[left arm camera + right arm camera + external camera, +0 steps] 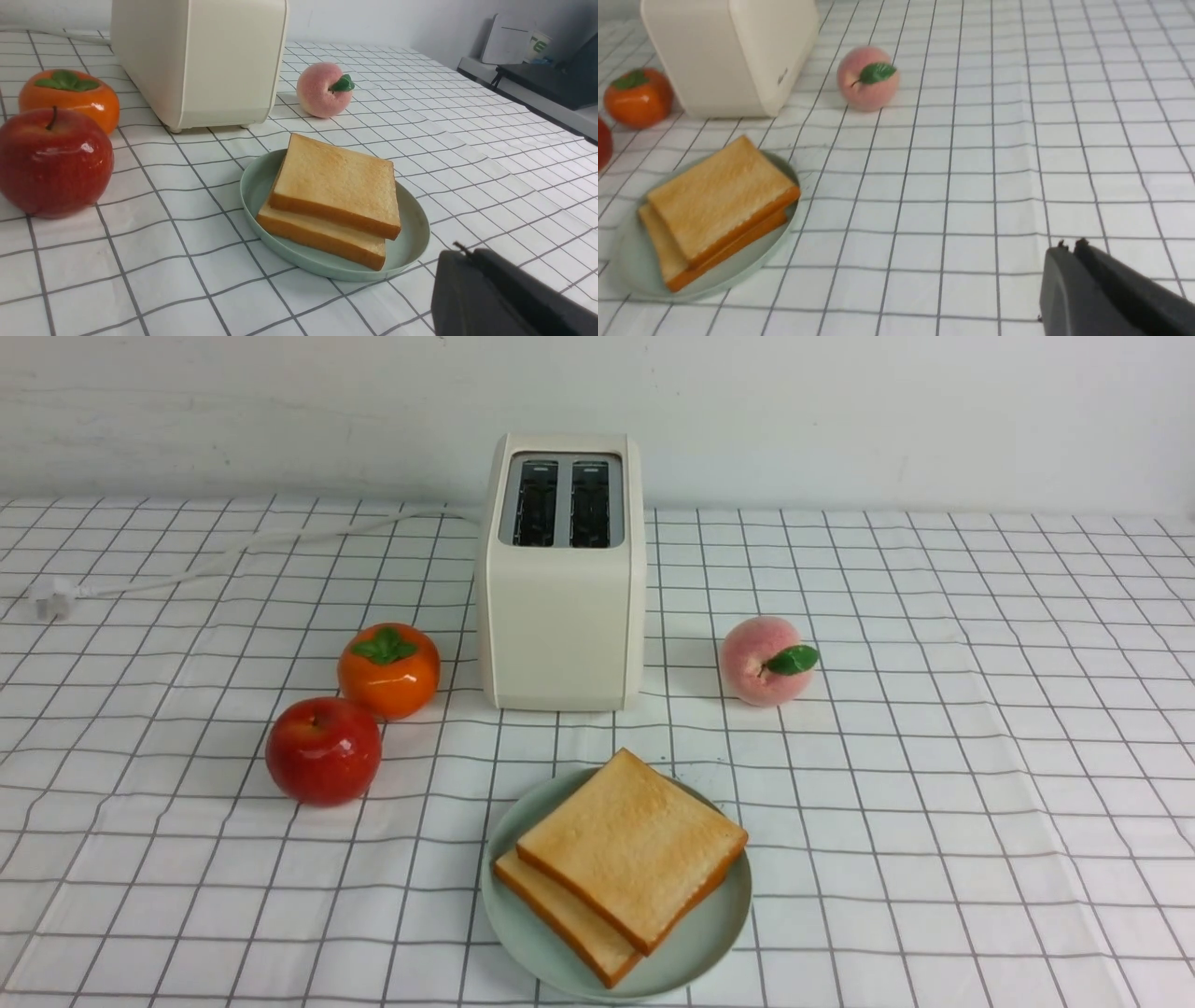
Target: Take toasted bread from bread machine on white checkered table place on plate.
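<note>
We see both toasted bread (632,847) slices stacked on the plate (702,945). Our left gripper (460,249) and right gripper (1069,245) are pressed together, holding nothing

Left claw (467,254): matte black, smooth rounded casing, small dark tip poking above top edge. Right claw (1070,245): same matte black plastic, narrow seam between halves, two tiny nubs at tip.
</note>
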